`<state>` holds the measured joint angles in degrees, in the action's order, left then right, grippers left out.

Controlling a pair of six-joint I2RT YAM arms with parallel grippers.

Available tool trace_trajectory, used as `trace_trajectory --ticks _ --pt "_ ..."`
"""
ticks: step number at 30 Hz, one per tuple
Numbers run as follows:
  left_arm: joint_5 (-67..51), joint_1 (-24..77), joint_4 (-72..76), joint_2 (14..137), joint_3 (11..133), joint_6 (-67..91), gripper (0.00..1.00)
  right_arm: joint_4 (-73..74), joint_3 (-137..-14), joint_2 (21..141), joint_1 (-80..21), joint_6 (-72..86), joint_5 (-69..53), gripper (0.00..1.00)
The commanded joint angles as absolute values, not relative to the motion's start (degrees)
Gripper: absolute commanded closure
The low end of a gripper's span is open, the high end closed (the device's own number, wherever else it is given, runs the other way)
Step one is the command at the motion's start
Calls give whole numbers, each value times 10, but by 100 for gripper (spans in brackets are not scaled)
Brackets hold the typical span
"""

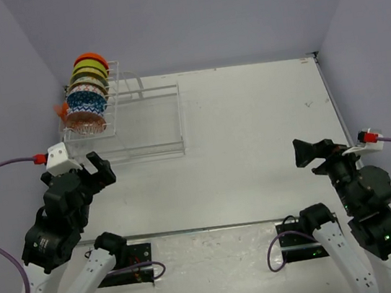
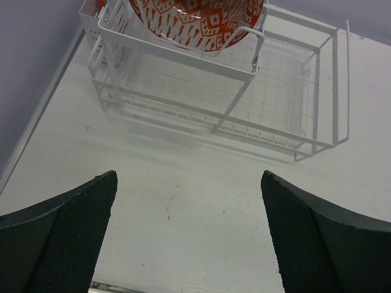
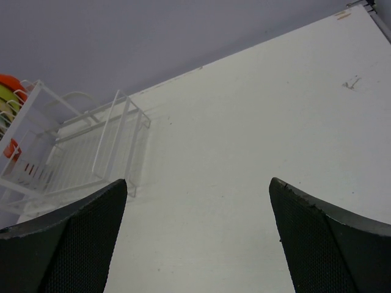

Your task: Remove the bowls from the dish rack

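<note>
At the far left corner of the counter (image 1: 252,131), the dish rack (image 1: 145,128) holds a row of bowls (image 1: 88,94) standing on edge in its taller gridded end, none unloaded yet (the orange-patterned bowl (image 2: 201,24) fronts the row). The left pincer (image 1: 93,168) hovers just before the rack, jaws spread wide and empty, while the right pincer (image 1: 304,153) hangs well apart over the counter, likewise released. This looks like the approach for a first pick: the left pincer needs to reach forward, straddle the front bowl's rim and close without snagging the wires.
</note>
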<state>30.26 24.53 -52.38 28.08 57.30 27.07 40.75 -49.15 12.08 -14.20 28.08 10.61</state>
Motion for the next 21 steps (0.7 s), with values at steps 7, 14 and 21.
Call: trace_trajectory --ticks 7,14,21 --pt "302 247 -507 287 580 345 0 378 -484 119 -141 302 82 1" --pt "134 247 -382 265 533 537 0 342 -460 120 -141 332 21 1" --pt "231 247 -391 285 575 678 0 328 -472 121 -141 336 4 1"
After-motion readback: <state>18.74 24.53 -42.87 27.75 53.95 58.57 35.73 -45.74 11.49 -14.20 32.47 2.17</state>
